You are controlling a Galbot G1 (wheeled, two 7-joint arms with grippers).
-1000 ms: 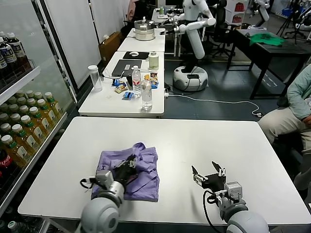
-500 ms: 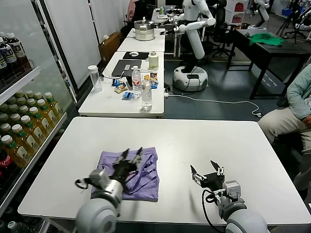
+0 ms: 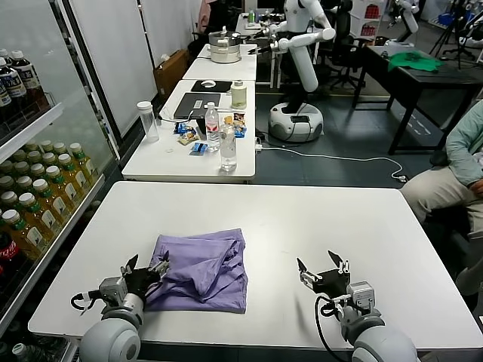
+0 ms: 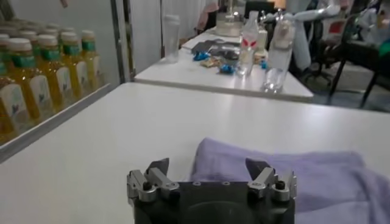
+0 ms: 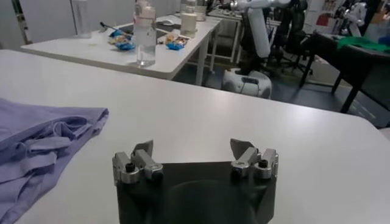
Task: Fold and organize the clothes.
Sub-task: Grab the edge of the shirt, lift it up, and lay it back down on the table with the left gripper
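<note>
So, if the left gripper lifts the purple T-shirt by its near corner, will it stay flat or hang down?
The T-shirt would probably sag, since its wrinkles show soft cloth. The folded layers may slide apart, because nothing holds them. It looks light, so the open left gripper could likely drag it across the smooth table. The right gripper hovers apart, open.

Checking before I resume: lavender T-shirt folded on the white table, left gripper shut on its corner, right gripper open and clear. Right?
Not quite. The left gripper is open, holding nothing, just short of the lavender T-shirt, as the left wrist view shows. The rest stands.
</note>
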